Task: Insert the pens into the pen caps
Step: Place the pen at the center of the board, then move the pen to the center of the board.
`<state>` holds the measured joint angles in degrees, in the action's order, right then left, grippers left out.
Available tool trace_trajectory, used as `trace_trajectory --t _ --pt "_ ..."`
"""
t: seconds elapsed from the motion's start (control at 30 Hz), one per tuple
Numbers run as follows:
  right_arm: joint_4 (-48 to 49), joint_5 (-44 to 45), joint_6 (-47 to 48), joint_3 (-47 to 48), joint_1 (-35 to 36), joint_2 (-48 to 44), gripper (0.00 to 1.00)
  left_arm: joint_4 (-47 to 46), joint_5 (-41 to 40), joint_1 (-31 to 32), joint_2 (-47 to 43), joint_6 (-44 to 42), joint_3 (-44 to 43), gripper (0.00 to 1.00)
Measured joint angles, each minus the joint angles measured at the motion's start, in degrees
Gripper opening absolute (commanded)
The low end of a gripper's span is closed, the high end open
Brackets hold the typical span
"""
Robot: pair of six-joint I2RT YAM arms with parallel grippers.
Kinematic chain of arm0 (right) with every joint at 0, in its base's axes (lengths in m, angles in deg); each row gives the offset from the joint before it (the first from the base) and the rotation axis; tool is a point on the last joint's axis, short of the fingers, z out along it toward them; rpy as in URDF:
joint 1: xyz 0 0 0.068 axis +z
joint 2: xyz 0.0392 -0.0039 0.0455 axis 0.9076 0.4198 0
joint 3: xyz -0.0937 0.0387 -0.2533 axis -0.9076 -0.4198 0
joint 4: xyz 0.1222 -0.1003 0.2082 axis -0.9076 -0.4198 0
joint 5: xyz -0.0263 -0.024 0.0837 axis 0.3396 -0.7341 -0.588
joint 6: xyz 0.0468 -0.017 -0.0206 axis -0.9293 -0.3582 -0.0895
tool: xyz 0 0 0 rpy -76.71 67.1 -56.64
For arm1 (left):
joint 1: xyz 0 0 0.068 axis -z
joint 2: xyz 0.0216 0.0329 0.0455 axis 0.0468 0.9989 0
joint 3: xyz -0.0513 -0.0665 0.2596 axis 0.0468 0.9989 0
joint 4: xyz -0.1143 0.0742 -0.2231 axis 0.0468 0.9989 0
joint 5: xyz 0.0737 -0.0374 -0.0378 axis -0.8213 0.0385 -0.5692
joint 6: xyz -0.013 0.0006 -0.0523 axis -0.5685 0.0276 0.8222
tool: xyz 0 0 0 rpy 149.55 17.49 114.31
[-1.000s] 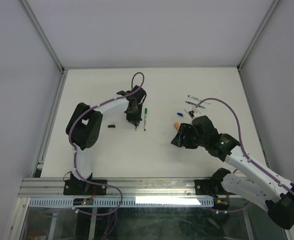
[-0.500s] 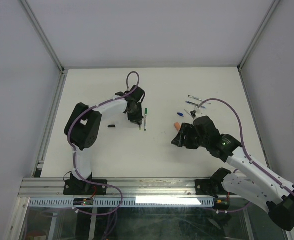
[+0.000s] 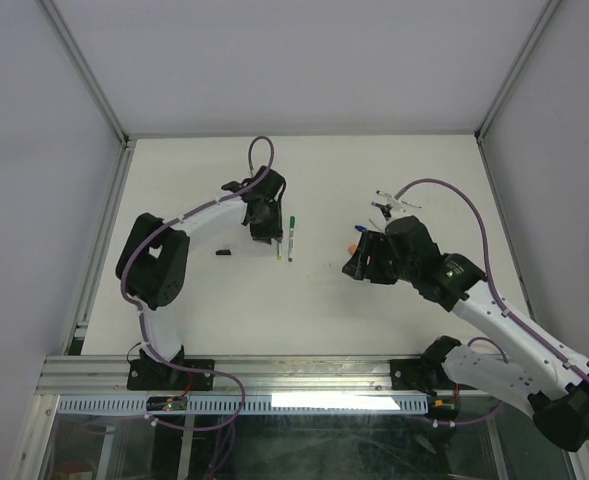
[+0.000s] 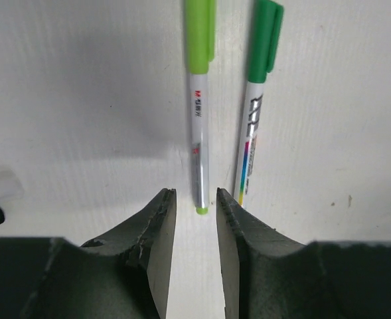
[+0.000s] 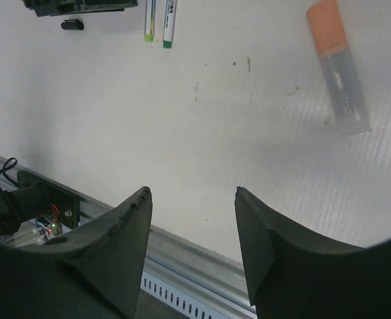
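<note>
Lime-capped pen (image 4: pixel 198 143): prob. light, stiff, slick, apt to roll; take mid-barrel. L gripper (image 4: pixel 195 203) at its tail, fingers narrowly apart, empty. R gripper (image 5: pixel 192 196) well apart from it, fingers wide, empty.

Capped pens: two. One is a lime pen (image 4: pixel 198 126) and one a green pen (image 4: pixel 251 133). Loose caps: two, a black cap (image 3: pixel 223 253) and a blue cap. Uncapped pens (image 3: pixel 384 194) form a small cluster beyond the right arm (image 3: pixel 494 315). The arm and its cable hide part of the cluster, so there are perhaps two or three, and no firmer count can be given. Arms: two, counting the left arm (image 3: pixel 209 207). Tables: one table (image 3: pixel 304 310).
</note>
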<state>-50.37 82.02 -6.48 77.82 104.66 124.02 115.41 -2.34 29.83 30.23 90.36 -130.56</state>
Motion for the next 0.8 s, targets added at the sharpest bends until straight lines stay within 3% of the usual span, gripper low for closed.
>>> trace_trajectory --t 0.3,0.57,0.8 --pt "-2.93 4.92 5.57 9.42 -1.25 12.09 0.57 0.0 -1.68 -0.35 -17.55 -6.93 2.75 0.35" --pt "-4.76 6.32 12.44 15.65 -7.82 27.1 0.59 -2.01 -2.71 -0.35 -35.45 -12.37 15.87 0.41" --pt "-5.55 6.64 16.15 19.43 -12.52 35.82 0.59 -4.55 -2.67 -0.35 -42.56 -13.88 22.84 0.4"
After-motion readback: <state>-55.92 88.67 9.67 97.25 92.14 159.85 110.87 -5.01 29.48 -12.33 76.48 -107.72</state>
